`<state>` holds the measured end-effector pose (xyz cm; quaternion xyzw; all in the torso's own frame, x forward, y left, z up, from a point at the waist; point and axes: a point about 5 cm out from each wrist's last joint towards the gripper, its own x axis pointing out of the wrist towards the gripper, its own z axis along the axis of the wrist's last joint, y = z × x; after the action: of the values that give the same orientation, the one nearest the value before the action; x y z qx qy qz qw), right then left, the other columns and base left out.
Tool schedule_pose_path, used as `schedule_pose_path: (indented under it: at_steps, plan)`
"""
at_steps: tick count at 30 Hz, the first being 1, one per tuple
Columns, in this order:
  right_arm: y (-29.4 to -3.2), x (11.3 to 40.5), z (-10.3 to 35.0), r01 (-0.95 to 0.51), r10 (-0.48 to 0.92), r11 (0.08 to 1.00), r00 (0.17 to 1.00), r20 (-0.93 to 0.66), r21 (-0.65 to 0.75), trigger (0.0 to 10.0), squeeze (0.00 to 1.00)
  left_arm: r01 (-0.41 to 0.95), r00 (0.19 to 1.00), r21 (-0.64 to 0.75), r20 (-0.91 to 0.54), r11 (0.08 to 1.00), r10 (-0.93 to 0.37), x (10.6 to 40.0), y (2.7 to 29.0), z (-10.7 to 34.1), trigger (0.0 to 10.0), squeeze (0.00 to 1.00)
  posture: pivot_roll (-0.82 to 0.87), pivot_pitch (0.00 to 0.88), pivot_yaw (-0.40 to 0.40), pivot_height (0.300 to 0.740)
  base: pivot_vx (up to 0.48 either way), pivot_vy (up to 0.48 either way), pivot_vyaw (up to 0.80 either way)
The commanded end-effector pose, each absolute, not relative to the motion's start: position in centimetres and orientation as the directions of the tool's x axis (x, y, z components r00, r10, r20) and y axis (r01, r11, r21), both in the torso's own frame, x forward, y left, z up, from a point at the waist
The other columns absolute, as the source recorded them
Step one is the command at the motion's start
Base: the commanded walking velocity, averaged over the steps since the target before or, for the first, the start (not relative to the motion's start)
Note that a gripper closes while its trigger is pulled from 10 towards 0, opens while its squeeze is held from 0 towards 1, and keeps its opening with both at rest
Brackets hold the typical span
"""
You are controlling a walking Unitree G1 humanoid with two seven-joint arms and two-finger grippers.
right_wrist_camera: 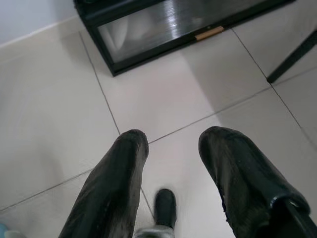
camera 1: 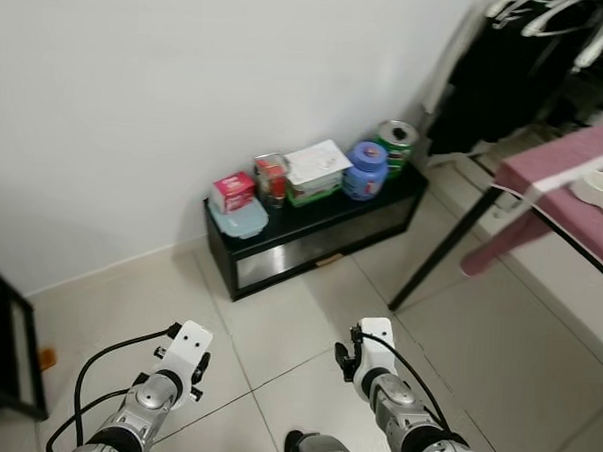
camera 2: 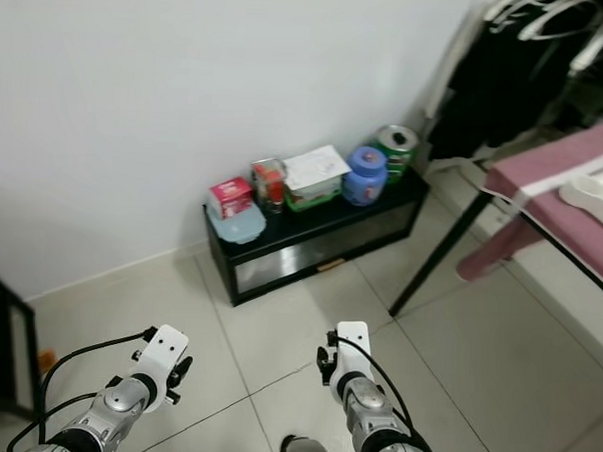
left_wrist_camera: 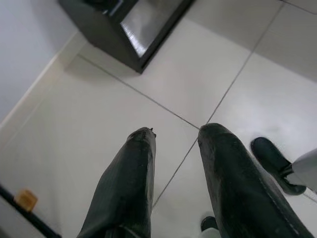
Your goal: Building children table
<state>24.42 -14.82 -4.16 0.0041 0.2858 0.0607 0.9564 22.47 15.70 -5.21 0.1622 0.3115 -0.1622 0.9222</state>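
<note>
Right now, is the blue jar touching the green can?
Cannot tell. In the left eye view, the blue jar and green can overlap, so any gap is hidden.

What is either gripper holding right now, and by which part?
Nothing. The left gripper and right gripper are both open, with bare floor tiles between their fingers.

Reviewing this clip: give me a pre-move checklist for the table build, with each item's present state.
1. Left end effector open, holding nothing: ok.
2. Right end effector open, holding nothing: ok.
3. Children table parts in sight: cannot tell; ahead stands a low black cabinet with boxes and jars on top.
4. Floor under both arms bare tile: ok.
5. Black table leg stands at the robot's right, apart from the right arm: ok.
6. Where the parts lie: cannot tell.
</note>
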Motion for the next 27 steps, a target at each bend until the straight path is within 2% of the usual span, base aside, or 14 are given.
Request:
schedule_pose_path:
  at_steps: [1, 27]
  plan:
    - [-15.17, 24.27, -4.29, -0.111, 0.111, 0.993, 0.824, -0.556, 0.033, 10.0, 0.0, 0.407, 0.752, 0.185, -0.624, 0.895, -0.213, 22.49, 15.32, -5.2, 10.0, 0.0, 0.07, 0.0, 0.016, 0.74, 0.0, 0.0, -0.8]
    - [-15.14, 24.17, -4.36, -0.109, 0.11, 0.993, 0.823, -0.558, 0.034, 10.0, 0.0, 0.432, 0.752, 0.17, -0.611, 0.886, -0.249, 22.17, 14.84, -5.22, 10.0, 0.0, 0.07, 0.0, 0.018, 0.74, 0.0, 0.0, -0.8]
